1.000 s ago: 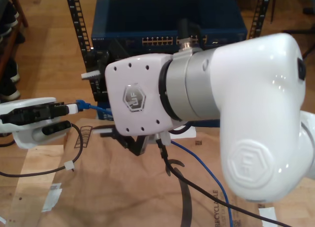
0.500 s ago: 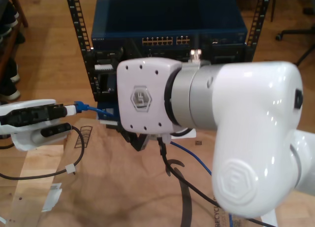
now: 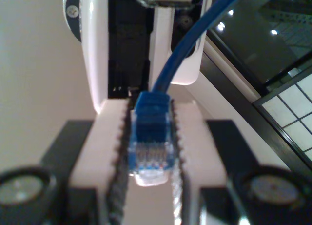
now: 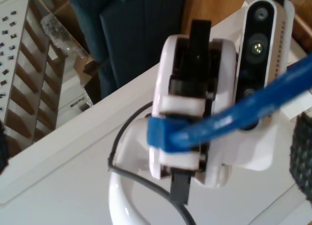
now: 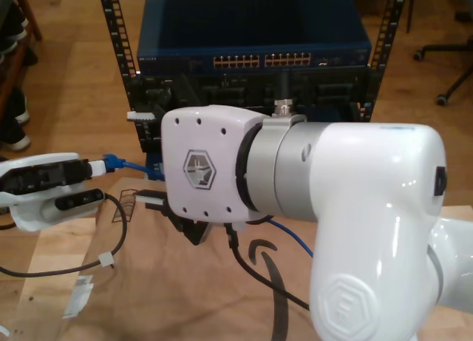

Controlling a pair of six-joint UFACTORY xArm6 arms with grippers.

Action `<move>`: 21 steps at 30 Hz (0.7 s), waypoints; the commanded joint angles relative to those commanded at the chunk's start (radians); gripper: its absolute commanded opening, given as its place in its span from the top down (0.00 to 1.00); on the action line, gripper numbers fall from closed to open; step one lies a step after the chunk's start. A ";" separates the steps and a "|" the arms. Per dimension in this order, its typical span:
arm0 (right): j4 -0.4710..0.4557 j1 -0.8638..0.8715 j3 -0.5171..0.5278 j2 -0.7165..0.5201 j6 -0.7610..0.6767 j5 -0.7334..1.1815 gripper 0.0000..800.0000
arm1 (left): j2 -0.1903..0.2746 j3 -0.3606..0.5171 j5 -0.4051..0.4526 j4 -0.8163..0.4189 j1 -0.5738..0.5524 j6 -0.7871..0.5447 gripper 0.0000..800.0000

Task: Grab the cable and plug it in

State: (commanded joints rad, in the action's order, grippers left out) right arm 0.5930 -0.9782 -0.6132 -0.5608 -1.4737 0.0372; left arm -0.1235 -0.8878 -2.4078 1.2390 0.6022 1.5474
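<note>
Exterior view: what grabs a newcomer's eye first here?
The big white arm across the exterior view's middle and right, blocking much of the scene. Then the blue cable: my first gripper is shut on its plug, contacts facing the camera. Behind stands the dark blue switch in a rack, with a row of orange-lit ports across its front.

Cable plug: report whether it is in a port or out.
Out. The plug sits clamped between my first gripper's fingers, free of any port.

A blue switch (image 5: 251, 30) sits in a black rack (image 5: 118, 67). Brown paper covers the wood table (image 5: 66, 75); a chair base (image 5: 443, 52) stands at the exterior view's right.
</note>
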 joint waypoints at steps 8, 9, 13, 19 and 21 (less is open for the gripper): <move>-0.002 -0.020 0.011 0.000 0.003 0.000 0.09 | -0.002 0.006 -0.014 0.002 -0.003 -0.003 0.98; -0.002 -0.020 0.011 0.000 0.003 -0.002 0.12 | -0.002 0.006 -0.017 0.002 -0.005 -0.003 0.98; -0.002 -0.020 0.011 0.000 0.005 -0.003 0.18 | -0.002 0.006 -0.017 0.000 -0.005 -0.003 0.98; -0.002 -0.021 0.011 0.000 0.005 -0.003 0.23 | -0.002 0.011 -0.020 -0.003 -0.012 -0.005 0.97; -0.002 -0.023 0.011 0.000 0.006 -0.003 0.27 | -0.002 0.014 -0.023 -0.005 -0.023 -0.005 0.97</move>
State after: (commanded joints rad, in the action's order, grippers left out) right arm 0.5915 -1.0012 -0.6024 -0.5608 -1.4676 0.0341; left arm -0.1250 -0.8740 -2.4308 1.2344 0.5792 1.5428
